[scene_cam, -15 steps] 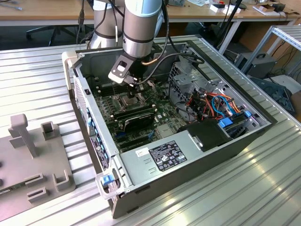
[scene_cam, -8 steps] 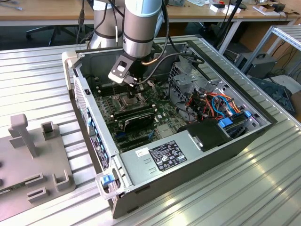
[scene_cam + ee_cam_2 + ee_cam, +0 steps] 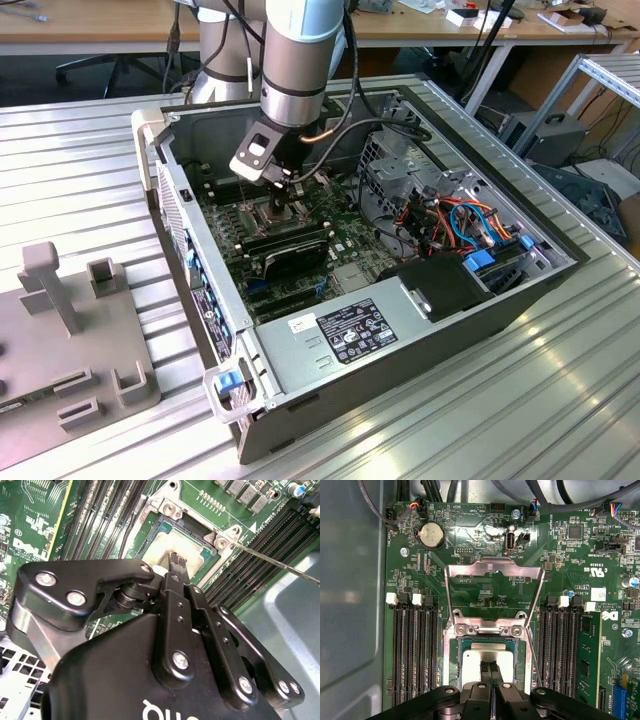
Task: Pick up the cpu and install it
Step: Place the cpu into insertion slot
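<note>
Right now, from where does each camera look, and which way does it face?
Exterior view: off the arm, above the open computer case, looking down into it; shows the arm and gripper.
First wrist view: on the wrist, facing straight onto the motherboard; gripper fingertips over the cpu.
Second wrist view: on the wrist, slanted across the gripper body toward the cpu.
Shared: both wrist views show gripper and cpu.
</note>
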You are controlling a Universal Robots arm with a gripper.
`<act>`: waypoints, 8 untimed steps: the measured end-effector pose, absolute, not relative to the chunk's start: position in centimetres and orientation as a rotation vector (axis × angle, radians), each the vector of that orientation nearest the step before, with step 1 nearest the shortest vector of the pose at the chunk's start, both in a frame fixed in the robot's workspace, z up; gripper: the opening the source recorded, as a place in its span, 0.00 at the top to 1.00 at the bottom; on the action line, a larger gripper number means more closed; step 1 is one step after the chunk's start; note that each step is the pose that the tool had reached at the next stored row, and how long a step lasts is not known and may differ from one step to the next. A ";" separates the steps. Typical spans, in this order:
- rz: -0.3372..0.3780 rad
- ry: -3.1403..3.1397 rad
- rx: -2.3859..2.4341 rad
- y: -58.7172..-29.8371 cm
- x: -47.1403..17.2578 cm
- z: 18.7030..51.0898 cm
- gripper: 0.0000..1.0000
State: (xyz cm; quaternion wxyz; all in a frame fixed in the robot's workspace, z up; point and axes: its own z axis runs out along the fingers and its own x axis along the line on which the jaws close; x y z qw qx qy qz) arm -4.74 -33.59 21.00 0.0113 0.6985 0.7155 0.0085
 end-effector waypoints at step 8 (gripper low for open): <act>0.025 2.232 2.179 -33.6 -4.7 20.5 0.89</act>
